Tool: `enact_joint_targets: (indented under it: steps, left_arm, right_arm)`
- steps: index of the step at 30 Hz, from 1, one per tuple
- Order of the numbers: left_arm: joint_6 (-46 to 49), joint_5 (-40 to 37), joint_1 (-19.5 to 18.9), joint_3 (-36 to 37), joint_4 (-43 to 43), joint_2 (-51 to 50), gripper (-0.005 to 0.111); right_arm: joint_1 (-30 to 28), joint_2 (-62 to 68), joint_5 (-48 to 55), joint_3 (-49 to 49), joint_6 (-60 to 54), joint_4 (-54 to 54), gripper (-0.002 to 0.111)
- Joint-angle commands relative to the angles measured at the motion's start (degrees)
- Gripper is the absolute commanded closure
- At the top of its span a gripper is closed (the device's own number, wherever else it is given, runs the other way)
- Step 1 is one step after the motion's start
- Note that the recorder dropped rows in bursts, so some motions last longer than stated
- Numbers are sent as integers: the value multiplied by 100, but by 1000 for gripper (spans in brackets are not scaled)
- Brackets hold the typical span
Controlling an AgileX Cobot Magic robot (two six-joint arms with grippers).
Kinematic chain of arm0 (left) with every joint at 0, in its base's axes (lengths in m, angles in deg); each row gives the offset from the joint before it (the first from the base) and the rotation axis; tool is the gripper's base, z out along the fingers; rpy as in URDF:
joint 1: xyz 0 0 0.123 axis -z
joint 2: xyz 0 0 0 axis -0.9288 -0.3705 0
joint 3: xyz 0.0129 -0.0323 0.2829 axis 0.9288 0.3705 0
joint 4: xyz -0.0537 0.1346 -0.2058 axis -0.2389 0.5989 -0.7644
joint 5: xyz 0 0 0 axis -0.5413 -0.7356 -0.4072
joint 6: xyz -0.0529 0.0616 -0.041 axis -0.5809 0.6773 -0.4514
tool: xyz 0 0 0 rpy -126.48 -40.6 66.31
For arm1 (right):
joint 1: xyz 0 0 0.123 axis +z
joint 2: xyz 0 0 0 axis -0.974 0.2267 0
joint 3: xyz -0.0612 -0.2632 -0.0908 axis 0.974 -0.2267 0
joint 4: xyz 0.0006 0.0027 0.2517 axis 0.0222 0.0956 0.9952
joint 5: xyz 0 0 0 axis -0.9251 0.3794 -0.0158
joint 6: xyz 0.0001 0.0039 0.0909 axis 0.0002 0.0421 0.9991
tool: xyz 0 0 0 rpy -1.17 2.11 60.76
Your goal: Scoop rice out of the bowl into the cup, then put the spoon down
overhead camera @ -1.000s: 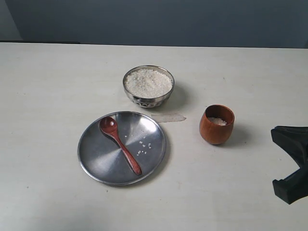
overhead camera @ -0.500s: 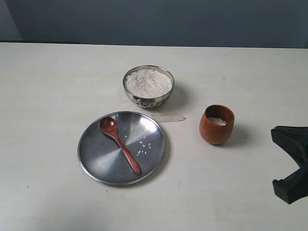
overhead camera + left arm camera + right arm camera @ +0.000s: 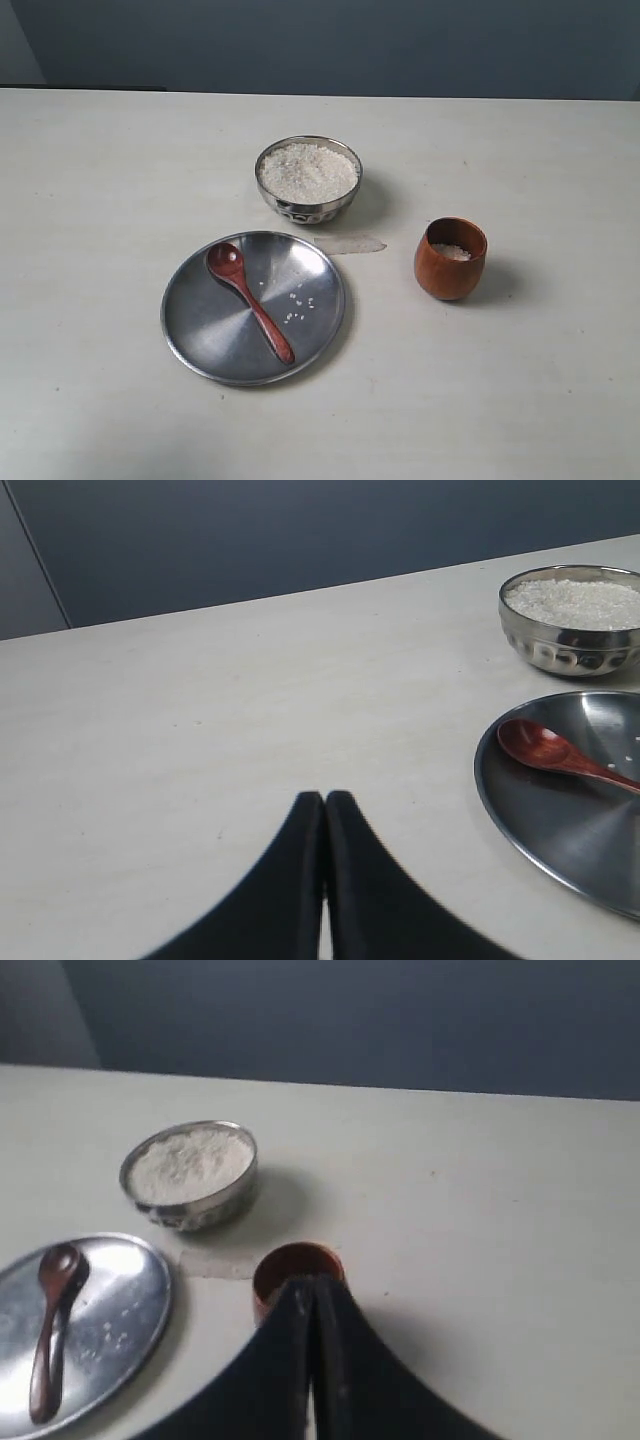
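Right pincer (image 3: 311,1285) has left the exterior view; spoon (image 3: 262,318) lies on plate (image 3: 195,330)

Lab-like test setup, plain off-white table (image 3: 520,400), blank grey-blue wall (image 3: 400,45) close behind it

table (image 3: 100,180) — pale | on it: steel plate (image 3: 200,330), steel bowl (image 3: 308,210), wooden cup (image 3: 450,272)

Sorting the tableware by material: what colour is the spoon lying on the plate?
Reddish-brown polished wood; the spoon shows best in the exterior view.
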Motion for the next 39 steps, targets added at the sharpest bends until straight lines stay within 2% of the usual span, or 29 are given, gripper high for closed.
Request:
enact_joint_targets:
  steps: [1,11,18,23,31,39]
  left_arm:
    - [0,80,11,24,-17,26,106]
    - [0,80,11,24,-17,26,106]
    - [0,80,11,24,-17,26,106]
    - [0,80,11,24,-17,26,106]
    - [0,80,11,24,-17,26,106]
    - [0,80,11,24,-17,26,106]
  right_arm:
    - [-809,-365,-62,-25,7,332,108]
    - [-2660,-1189,22,-25,-68,570,108]
    - [-3500,-1621,354,-25,-134,608,108]
    - [-3687,-1926,1022,-25,-144,694,108]
    - [-3681,-1954,1001,-25,-144,770,108]
    - [-3681,-1954,243,-25,-289,1061,108]
